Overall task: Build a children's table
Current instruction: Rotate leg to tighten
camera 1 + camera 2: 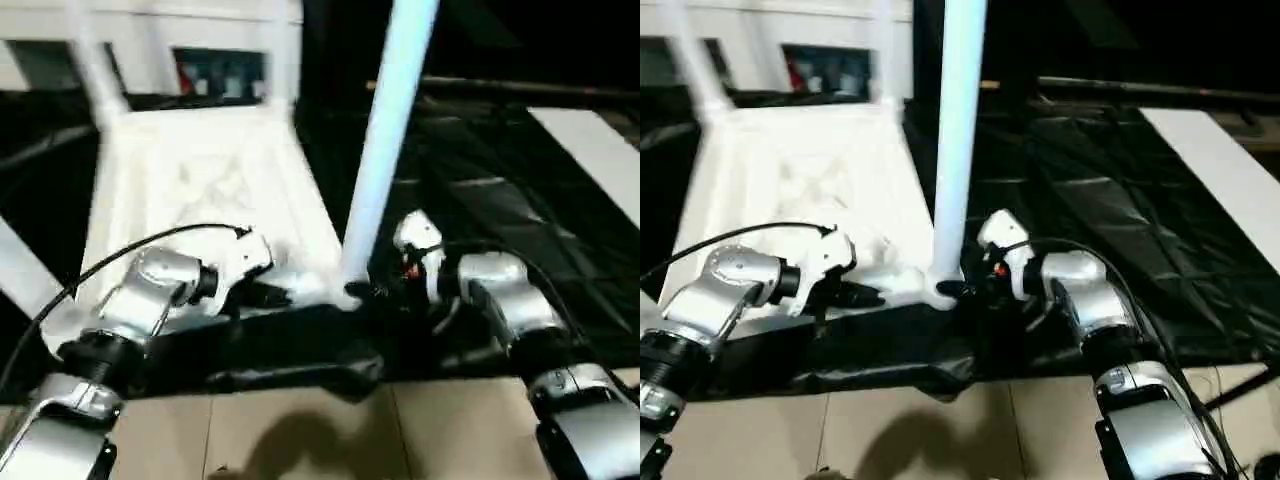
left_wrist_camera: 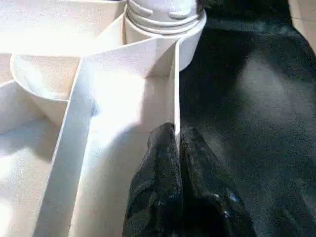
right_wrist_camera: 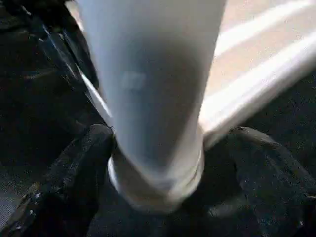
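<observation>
A: How is the children's tabletop [image 1: 800,180] positioned, and which parts are already fitted?

B: The white tabletop is shown upside down on black sheeting [image 1: 1120,200], its ribbed underside facing up. The near leg [image 1: 958,120] is seen standing upright in the near corner socket [image 1: 940,290]. Two further legs [image 1: 690,70] are seen rising at the far corners, so at least three are judged to be in place.

A: What is held by the left gripper [image 1: 855,293]?

B: Its fingers [image 2: 168,187] are pressed together on a thin upright rib [image 2: 176,98] of the underside, close to the socket. By this grip the tabletop is judged to be steadied.

A: And the right gripper [image 1: 965,290]?

B: It is placed at the foot of the near leg. In the right wrist view its fingers [image 3: 69,177] are seen spread apart on either side of the leg's base, with a gap on each side; the leg is not clamped.

A: How much of the task is left?

B: The remaining near corner is seen beside the left forearm, and a fourth leg appears to rise from it. Whether the near leg is fully seated cannot be told. Once all legs are fixed, the table is still to be turned upright.
</observation>
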`<state>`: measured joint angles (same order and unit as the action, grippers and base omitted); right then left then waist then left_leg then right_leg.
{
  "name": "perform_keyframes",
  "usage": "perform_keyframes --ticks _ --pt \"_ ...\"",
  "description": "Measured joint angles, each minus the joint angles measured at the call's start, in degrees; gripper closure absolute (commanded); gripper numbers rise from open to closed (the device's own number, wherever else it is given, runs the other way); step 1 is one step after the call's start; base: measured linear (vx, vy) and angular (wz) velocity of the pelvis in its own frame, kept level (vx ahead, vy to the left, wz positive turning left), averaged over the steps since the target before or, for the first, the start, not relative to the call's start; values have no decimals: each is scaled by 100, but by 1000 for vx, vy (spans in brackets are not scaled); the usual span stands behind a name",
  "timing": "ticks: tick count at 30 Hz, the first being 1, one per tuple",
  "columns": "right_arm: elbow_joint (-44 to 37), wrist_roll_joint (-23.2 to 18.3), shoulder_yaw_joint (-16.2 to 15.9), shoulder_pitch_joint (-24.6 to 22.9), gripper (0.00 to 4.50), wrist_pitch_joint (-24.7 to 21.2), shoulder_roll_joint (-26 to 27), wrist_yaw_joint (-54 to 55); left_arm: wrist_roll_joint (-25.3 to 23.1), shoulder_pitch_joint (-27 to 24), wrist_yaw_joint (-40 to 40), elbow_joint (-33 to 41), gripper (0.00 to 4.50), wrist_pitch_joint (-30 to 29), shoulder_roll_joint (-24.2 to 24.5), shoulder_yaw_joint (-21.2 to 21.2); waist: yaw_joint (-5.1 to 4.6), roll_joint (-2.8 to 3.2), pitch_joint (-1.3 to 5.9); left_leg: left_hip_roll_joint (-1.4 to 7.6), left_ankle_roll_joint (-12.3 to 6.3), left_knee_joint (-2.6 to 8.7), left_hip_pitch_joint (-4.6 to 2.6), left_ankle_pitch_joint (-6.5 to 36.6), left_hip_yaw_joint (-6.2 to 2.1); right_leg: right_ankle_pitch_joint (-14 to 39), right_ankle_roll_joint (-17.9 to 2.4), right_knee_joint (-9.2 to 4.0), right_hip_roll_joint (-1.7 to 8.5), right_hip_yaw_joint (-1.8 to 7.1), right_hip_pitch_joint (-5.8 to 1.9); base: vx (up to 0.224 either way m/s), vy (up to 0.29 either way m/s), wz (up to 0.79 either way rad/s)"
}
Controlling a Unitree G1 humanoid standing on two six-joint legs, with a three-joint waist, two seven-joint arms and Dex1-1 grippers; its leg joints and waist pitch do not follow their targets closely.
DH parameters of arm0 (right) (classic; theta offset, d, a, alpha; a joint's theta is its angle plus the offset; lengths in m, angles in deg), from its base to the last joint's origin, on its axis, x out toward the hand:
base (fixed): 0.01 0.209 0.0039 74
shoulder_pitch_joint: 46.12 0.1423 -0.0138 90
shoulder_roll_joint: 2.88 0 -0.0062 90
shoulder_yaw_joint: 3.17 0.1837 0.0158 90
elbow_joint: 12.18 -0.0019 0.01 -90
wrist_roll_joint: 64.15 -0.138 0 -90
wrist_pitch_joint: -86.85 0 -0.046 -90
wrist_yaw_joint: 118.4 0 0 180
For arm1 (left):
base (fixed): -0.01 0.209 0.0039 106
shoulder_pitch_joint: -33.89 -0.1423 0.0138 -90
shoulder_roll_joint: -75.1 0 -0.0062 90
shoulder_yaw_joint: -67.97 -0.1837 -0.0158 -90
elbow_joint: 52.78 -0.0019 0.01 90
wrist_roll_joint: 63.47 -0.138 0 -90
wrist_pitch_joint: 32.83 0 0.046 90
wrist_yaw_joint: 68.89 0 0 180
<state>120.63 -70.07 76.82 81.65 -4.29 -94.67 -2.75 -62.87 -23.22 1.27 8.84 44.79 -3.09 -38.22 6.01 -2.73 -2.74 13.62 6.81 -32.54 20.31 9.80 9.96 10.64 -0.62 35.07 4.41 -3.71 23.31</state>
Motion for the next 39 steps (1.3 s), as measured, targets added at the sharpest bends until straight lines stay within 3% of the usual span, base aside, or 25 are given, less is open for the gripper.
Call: perform_keyframes --ticks 6,17,27,32,35,39 --pt "-106 -25 -25 -8 69 -131 -25 -155 0 0 1 -54 450 65 -5 7 -6 -2 0 2 1 -5 -7 0 1 0 0 12 -1 0 0 0 0 0" --pt "-83 -20 -60 -9 171 -224 -34 -236 0 -11 2 -34 450 34 -7 26 -4 -13 -2 2 1 -6 -7 0 1 0 1 12 -1 1 0 0 0 0" --pt "88 -42 28 2 228 -210 116 -56 -12 -49 4 -16 450 -7 -27 60 -37 -38 8 3 1 -9 -17 -1 2 0 1 20 -1 3 -4 0 0 0" --pt "319 -208 350 -106 243 -201 358 345 -43 -34 -202 -61 450 -160 -139 80 -79 -45 13 2 2 -10 -29 -1 2 -2 -2 28 0 5 -19 0 0 0" --pt "551 -279 655 -99 245 -192 553 1079 -165 182 -784 -282 450 -373 -505 86 -88 -45 13 1 4 -11 -33 -1 1 -10 -4 31 0 7 -23 0 0 0" --pt "777 -299 1048 36 246 -315 898 2390 -295 593 -1780 -942 450 -508 -1174 176 -84 9 3 -3 5 -11 -36 -2 -4 -30 10 26 0 6 -20 0 0 0"
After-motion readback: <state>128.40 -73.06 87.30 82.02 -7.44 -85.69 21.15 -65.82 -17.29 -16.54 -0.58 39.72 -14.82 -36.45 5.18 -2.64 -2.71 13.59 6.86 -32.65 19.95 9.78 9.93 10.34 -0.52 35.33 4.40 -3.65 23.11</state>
